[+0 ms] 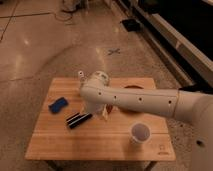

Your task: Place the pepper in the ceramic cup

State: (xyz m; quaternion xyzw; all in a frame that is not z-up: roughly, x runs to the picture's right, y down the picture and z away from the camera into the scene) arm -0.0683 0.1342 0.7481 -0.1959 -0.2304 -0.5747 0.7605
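Observation:
My white arm (140,100) reaches from the right across the wooden table (60,142). My gripper (102,114) points down near the table's middle, just right of the black striped block (79,120). A small reddish object, likely the pepper, shows partly; the rest is hidden by the gripper. The ceramic cup (140,133), white with a greyish inside, stands upright near the front right of the table, well to the right of the gripper and nearer the front edge.
An orange-red bowl (131,88) sits at the back, mostly hidden behind my arm. A small clear bottle with a white cap (80,75) stands at the back. A blue object (58,104) lies at the left. A dark wall runs along the right.

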